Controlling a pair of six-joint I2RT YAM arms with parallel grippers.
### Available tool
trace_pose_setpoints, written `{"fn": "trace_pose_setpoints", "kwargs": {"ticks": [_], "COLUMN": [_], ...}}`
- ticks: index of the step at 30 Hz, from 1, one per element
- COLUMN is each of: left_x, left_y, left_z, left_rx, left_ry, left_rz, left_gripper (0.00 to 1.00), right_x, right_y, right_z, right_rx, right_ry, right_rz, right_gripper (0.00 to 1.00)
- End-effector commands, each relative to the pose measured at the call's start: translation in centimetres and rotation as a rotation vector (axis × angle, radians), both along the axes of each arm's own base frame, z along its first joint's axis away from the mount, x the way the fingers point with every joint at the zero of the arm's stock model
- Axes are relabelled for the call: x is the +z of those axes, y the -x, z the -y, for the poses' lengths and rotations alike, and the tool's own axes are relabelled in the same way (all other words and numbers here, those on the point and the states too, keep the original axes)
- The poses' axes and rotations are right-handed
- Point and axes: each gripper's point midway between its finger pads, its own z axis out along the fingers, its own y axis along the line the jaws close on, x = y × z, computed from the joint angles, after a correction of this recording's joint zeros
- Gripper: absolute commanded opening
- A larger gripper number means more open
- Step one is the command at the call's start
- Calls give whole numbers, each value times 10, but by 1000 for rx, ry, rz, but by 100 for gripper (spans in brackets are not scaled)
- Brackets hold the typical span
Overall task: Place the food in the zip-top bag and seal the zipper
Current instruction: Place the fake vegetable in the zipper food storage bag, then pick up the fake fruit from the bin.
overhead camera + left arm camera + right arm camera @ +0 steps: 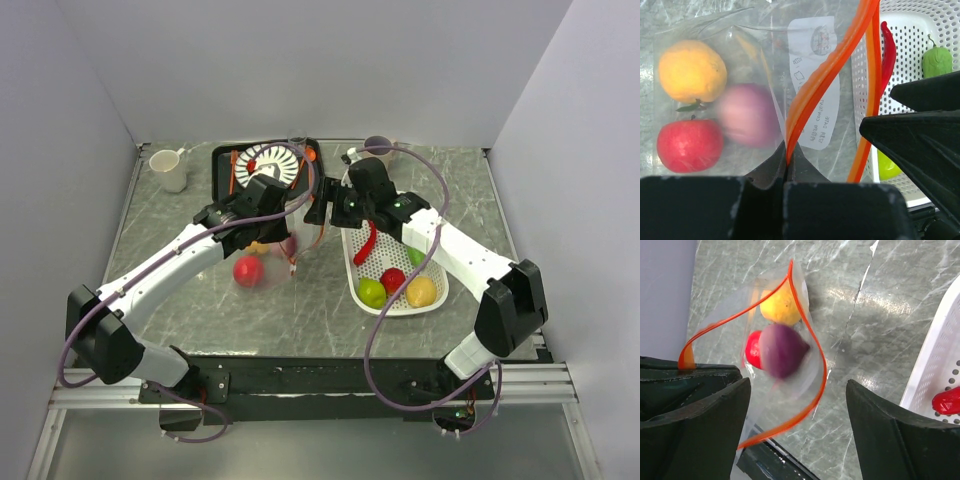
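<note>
now, the left fingers point(786, 167) pinch tight on the orange zipper point(825, 85), holding the clear zip-top bag point(740, 45) open above the bench point(880, 315). the right fingers point(890, 430) hang spread wide and empty over the mouth, where a blurred purple fruit point(781, 350) joins a red fruit point(689, 145) and an orange fruit point(692, 71). more food waits in the white basket point(440, 297). to do this well, hold the rim high and steady, and centre each piece over the opening.
</note>
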Motion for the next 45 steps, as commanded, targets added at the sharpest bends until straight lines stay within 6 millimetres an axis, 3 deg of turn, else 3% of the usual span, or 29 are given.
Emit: {"fn": "trace_pose_setpoints", "kwargs": {"ticks": [1, 4, 7, 11, 14, 15, 21, 32, 40, 45], "left_x": [19, 17, 15, 12, 9, 9, 4, 4, -1, -1], "left_y": [-3, -3, -3, -3, -2, -3, -2, -3, -3, -3], "left_z": [4, 4, 5, 6, 6, 6, 6, 5, 5, 4], "left_rx": [10, 7, 5, -6, -8, -9, -13, -10, -8, -6], "left_ry": [42, 36, 35, 32, 30, 29, 21, 11, -3, 0], "left_rz": [44, 38, 34, 30, 24, 25, 13, 14, 1, 5], "left_gripper": [1, 1, 1, 1, 1, 1, 1, 1, 1, 1], "right_x": [36, 39, 28, -10, -38, -47, -66, -114, -133, -145], "right_y": [-2, -7, -8, -11, -8, -7, 1, 44, 62, 70], "right_z": [8, 32, 67, 115, 126, 139, 179, 195, 196, 197], "right_rx": [-34, -154, -326, -494, -487, -504, -565, -555, -546, -507], "right_ry": [-15, 25, 67, 101, 113, 152, 283, 372, 383, 406], "right_rz": [97, 138, 166, 88, -28, -58, -68, -196, -258, -274], "right_gripper": [85, 88, 98, 100, 100, 100, 100, 100, 99, 94]}}
